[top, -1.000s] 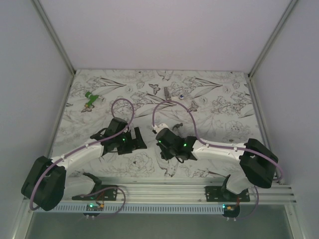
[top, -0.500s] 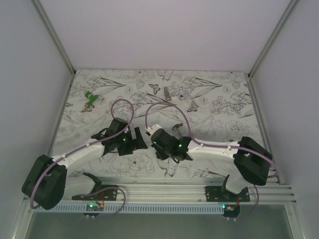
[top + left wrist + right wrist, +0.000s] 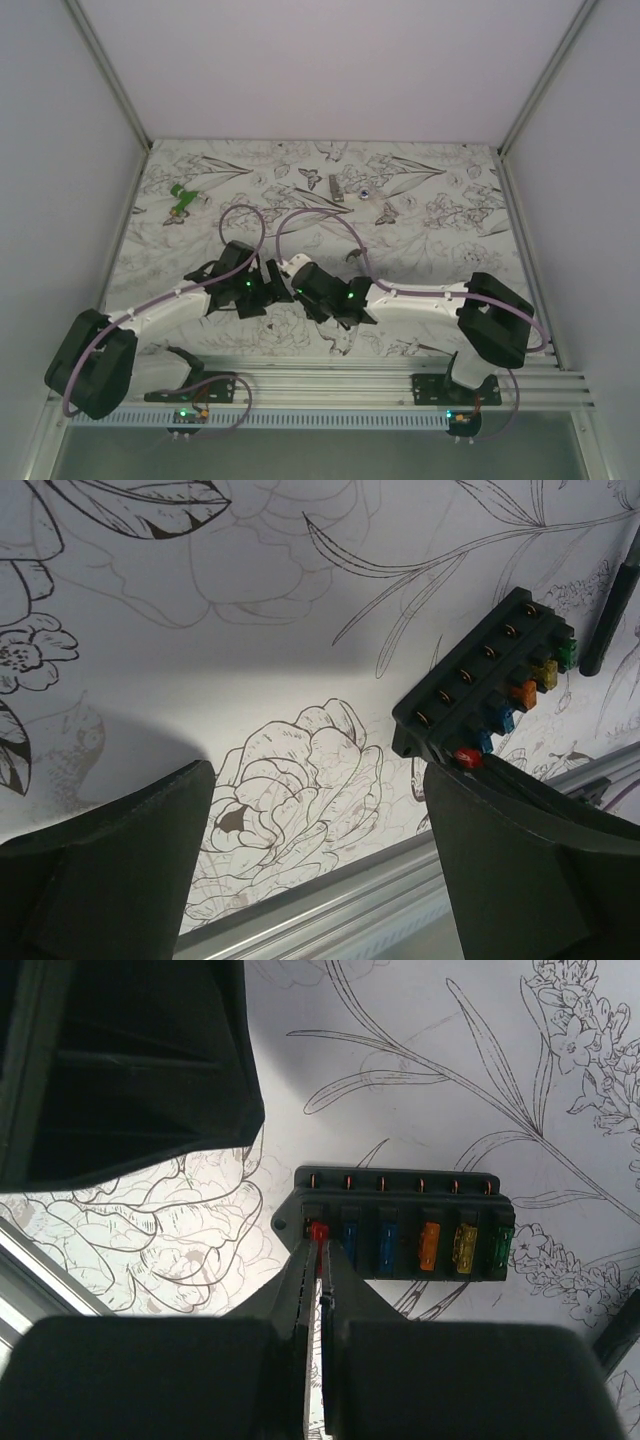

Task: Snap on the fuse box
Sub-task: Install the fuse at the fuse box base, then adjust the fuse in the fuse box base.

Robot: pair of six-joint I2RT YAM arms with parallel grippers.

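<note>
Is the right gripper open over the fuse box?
No, the right gripper has its fingers pressed together, tips at the red fuse in the fuse box.

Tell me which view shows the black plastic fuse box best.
Right wrist: the black rectangular plastic fuse box is nearly whole, six coloured fuses visible. Left wrist shows it slanted, partly hidden; top external hides it under the arms.

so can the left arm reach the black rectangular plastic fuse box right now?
Probably yes: the open left gripper sits beside the fuse box, though the shut right gripper crowds its red-fuse end.
</note>
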